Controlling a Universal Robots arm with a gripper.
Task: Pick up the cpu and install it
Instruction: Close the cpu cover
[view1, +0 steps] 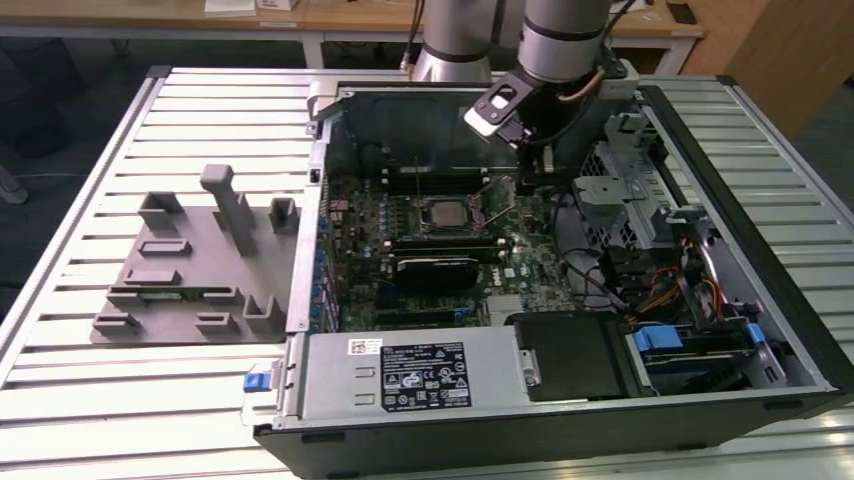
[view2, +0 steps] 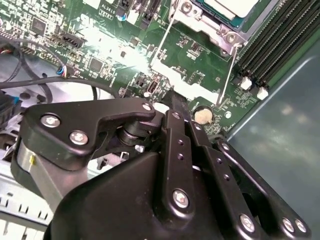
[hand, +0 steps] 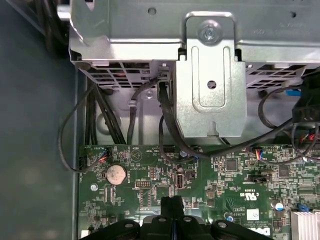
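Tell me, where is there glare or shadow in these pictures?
Second wrist view: strong glare whitens part of the motherboard. First wrist view: even light, with a soft sheen on the metal bracket. Exterior view: the slatted table is bright, while the inside of the case is dimmer.

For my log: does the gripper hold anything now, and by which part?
Nothing is held. The gripper is shut with nothing between its fingers; the cpu lies in its socket.

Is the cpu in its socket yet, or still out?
In: the cpu lies flat, silvery top up, inside its socket in the exterior view and second wrist view.
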